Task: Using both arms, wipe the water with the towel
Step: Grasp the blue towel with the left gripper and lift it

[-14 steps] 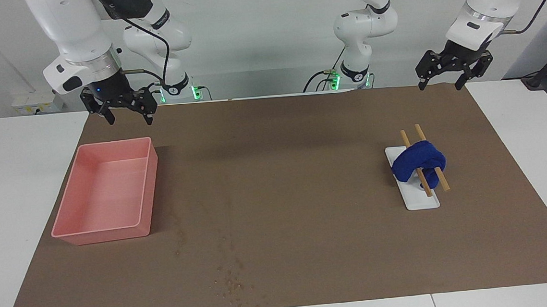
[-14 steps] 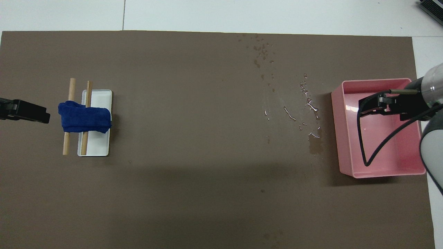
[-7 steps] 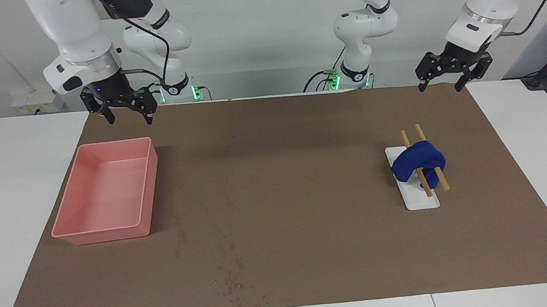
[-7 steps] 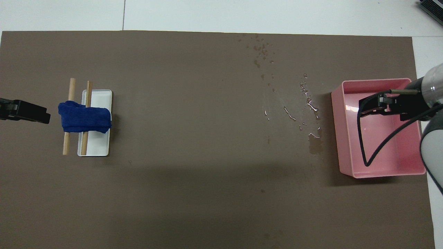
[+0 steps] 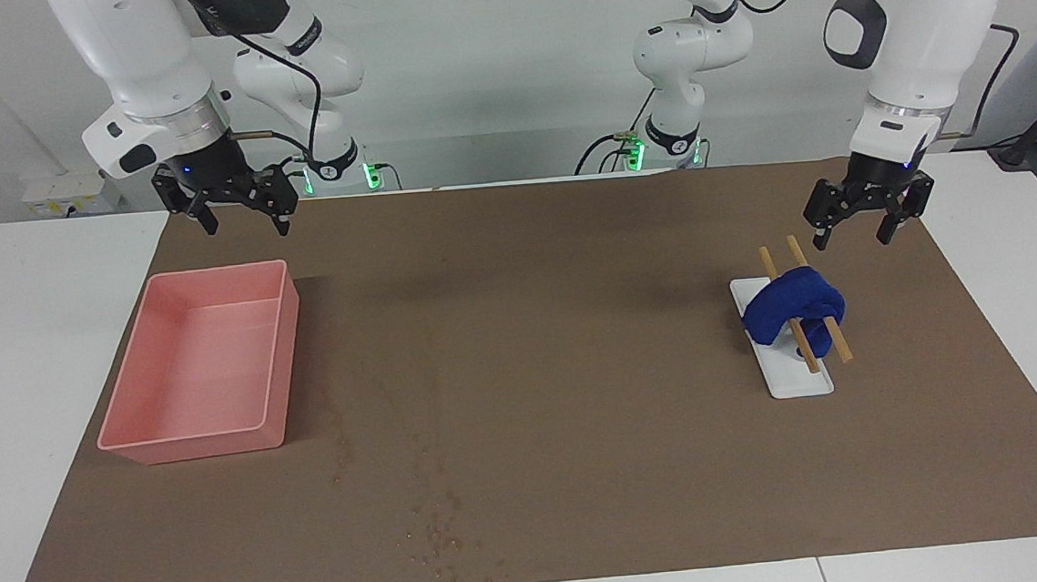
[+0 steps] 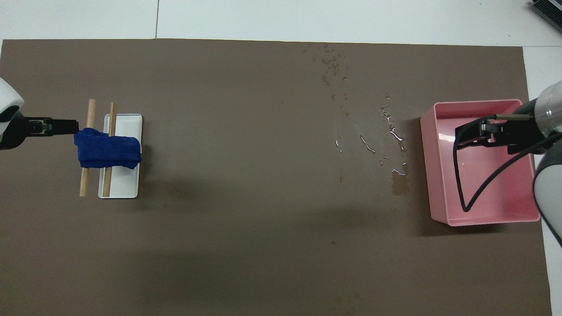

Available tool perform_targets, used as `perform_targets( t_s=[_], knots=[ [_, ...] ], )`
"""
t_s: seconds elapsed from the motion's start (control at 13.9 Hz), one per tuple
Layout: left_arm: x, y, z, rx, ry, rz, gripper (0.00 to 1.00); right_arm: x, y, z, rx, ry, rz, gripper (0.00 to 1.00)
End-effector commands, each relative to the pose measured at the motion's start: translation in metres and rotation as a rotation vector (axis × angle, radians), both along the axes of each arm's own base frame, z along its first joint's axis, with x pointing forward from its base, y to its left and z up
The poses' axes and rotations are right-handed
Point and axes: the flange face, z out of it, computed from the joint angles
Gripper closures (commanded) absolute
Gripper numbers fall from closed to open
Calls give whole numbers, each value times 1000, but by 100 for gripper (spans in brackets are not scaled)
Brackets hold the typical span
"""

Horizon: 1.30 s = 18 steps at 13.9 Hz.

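The blue towel [image 5: 793, 308] lies bunched over two wooden sticks [image 5: 837, 342] on a white tray [image 5: 803, 381]; it also shows in the overhead view [image 6: 107, 151]. My left gripper [image 5: 851, 238] is open and hangs in the air well above the sticks and the towel; in the overhead view [image 6: 70, 126] its tip reaches the towel's edge. My right gripper [image 5: 245, 228] is open and empty, raised over the pink bin [image 5: 204, 363]. Spilled water [image 6: 386, 131] lies in drops and streaks on the brown mat beside the bin.
The pink bin [image 6: 478, 162] stands at the right arm's end of the brown mat [image 5: 530, 327]. More droplets [image 5: 435, 534] are scattered toward the mat's edge farthest from the robots. A black cable [image 6: 461, 184] hangs over the bin.
My left gripper has come down and moved closer to the towel. My right gripper has stayed in place over the bin.
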Motion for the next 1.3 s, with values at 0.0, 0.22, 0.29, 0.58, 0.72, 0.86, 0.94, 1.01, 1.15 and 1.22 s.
perform_targets(
  t_s=[0.0,0.22,0.29,0.58,0.72,0.86,0.94,1.01,1.15,1.22],
  knots=[
    [26,6,-48,-8,-17,20,0,-5,-4,3,1,5,9,0],
    [28,14,-78,-37,5,122,0,-5,-4,3,1,5,9,0],
    [28,12,-79,-37,3,120,0,-5,-4,3,1,5,9,0],
    [14,10,-100,-43,63,149,7,-5,-4,3,1,5,9,0],
    [14,5,-99,-55,82,191,10,-5,-5,3,1,5,8,0],
    [14,6,-96,-53,99,192,14,-5,-4,3,1,5,9,0],
    [13,5,-95,-52,117,191,14,-5,-5,3,1,5,8,0],
    [13,4,-90,-42,144,187,14,-5,-4,3,1,5,9,0],
    [12,4,-89,-12,167,177,16,-4,-5,3,1,5,6,0],
    [12,4,-89,-12,167,177,20,-4,-6,3,2,5,5,0]
  ],
)
